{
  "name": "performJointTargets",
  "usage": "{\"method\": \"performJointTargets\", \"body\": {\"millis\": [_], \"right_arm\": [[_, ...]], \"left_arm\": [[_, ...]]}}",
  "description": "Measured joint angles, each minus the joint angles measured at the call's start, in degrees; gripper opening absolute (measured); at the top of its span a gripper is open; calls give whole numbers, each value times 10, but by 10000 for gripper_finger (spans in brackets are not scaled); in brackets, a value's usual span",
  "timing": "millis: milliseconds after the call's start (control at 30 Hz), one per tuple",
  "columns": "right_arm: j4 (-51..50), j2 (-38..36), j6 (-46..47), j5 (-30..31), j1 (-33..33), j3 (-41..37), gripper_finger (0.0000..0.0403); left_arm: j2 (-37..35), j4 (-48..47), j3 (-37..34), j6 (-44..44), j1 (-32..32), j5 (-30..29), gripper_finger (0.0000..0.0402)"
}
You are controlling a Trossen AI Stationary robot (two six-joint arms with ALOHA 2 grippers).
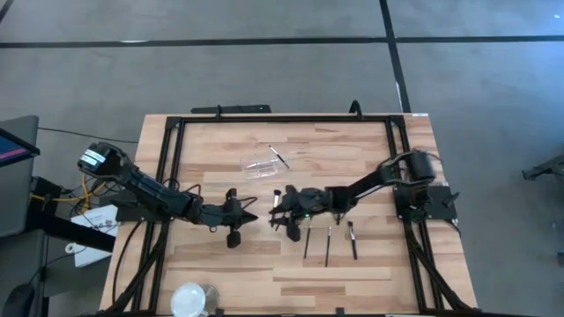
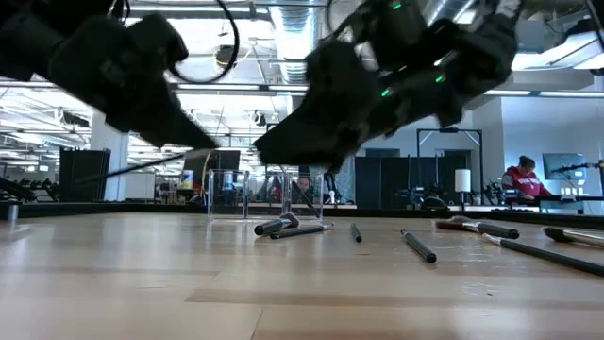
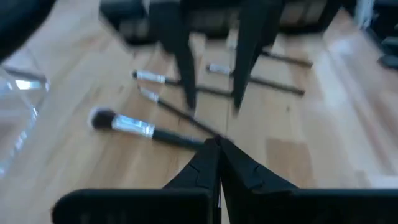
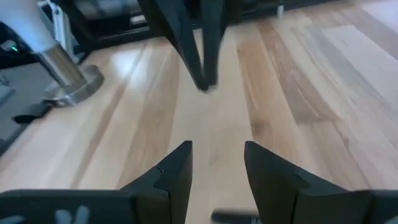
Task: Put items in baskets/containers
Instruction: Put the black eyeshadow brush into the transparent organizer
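my left gripper (image 1: 254, 217) hangs over mid-table, fingers pinched tight together; whether they pinch a thin handle i can't tell. my right gripper (image 1: 275, 220) faces it from just beside, tip to tip, jaws parted with nothing between them.

the brushes (image 1: 328, 242) mostly lie on the wood on the right arm's side, near its gripper, their long axes running roughly front to back. the left wrist view shows one fluffy brush (image 3: 140, 128) lying on the wood ahead of my left fingers. the container (image 1: 263, 165) sits toward the table's far edge, beyond both grippers, with one brush (image 1: 279, 157) at its right end. the right arm is nearer the loose ones, so i judge the next pick is its.
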Motion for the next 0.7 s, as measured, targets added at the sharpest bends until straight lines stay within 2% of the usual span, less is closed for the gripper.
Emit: {"method": "performJointTargets", "body": {"millis": [167,300,567,700], "right_arm": [[5,53,-30,2,0,79,135],[5,53,-65,10,2,117,127],[50,46,-150,35,2,155,124],[64,47,-156,36,1,165,124]], "left_arm": [[-55,23,0,56,-1,0,8],[-97,43,0,89,-2,2,9],[-172,80,1,163,-2,4,9],[-186,81,1,183,-2,4,8]]}}
